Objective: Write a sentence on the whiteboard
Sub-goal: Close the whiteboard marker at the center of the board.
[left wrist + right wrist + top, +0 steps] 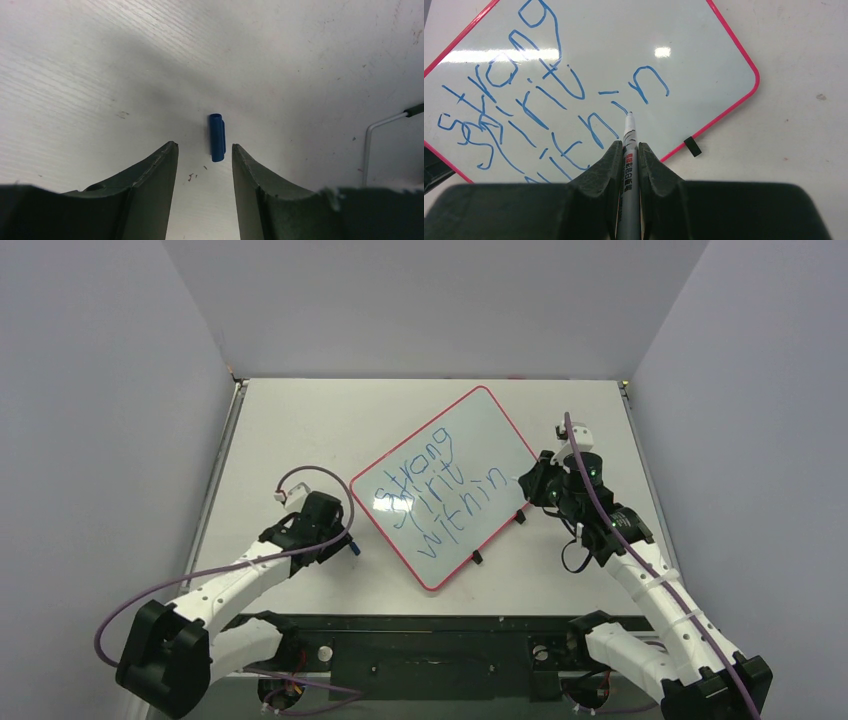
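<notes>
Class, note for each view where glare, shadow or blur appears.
Top external: a glare patch on the whiteboard, over the left end of the sentence. Right wrist: a bright spot and a streak on the board above the marker. Left wrist: soft shadow on the table around the blue cap; the fingers look dark.

whiteboard [490, 422]: one
sentence [435, 490]: one, in three lines
marker [628, 132]: one
cap [216, 137]: one, blue
clips [477, 558]: two, on the board's lower right edge
arms [230, 585]: two
</notes>
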`<state>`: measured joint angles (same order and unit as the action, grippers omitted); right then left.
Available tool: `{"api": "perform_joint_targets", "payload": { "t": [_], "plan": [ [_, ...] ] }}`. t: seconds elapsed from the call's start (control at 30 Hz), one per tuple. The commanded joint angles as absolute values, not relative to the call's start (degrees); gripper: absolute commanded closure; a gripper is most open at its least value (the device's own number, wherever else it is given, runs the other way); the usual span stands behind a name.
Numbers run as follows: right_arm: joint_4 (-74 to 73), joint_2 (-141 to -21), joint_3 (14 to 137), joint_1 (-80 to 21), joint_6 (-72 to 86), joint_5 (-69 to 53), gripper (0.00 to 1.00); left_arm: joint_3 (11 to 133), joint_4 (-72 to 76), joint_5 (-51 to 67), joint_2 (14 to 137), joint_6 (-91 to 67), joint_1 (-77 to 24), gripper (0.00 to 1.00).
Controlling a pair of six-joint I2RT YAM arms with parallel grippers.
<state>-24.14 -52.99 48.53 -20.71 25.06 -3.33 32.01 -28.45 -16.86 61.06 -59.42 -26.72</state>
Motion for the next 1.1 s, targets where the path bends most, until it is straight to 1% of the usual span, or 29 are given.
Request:
{"api": "perform_joint_targets", "payload": {
  "t": [0.0,0.17,0.53,0.67,0.73,0.87,0.97,1.07],
  "plan": [
    [-23.3,-52.3,50.8,-20.9,24.3,-2.7,1.0,31.6,-21.0,-17.4,63.3,-63.5,-28.8,0.6],
    [-23.3,-52.5,50.7,-20.9,24.3,-2.8,1.0,31.4,-18.0,-17.0,67.8,-64.7,-30.1,0.63],
    [-23.2,-52.5,50.5,-20.9,24.0,-2.6,1.0,33.0,-18.6,-16.5,74.8,-64.1,-30.6,0.65],
    [-23.1,-52.6,50.3,-20.9,23.9,-2.5,1.0,32.8,-18.5,-16.5,75.7,-64.1,-30.7,0.76],
    [-23.1,-52.6,50.3,-20.8,23.8,-2.4,1.0,32.6,-18.2,-16.3,75.8,-64.1,-30.7,0.86],
    [-23.0,-52.7,50.1,-20.8,23.8,-2.3,1.0,32.2,-18.1,-16.1,75.3,-63.6,-30.6,1.0],
    [-23.1,-52.5,50.1,-20.8,23.8,-2.3,1.0,32.4,-19.1,-16.7,73.9,-62.3,-30.7,1.0],
    [-23.1,-52.1,50.1,-20.8,24.0,-2.5,1.0,32.8,-20.6,-16.3,70.5,-57.8,-30.6,1.0]
  ]
}}
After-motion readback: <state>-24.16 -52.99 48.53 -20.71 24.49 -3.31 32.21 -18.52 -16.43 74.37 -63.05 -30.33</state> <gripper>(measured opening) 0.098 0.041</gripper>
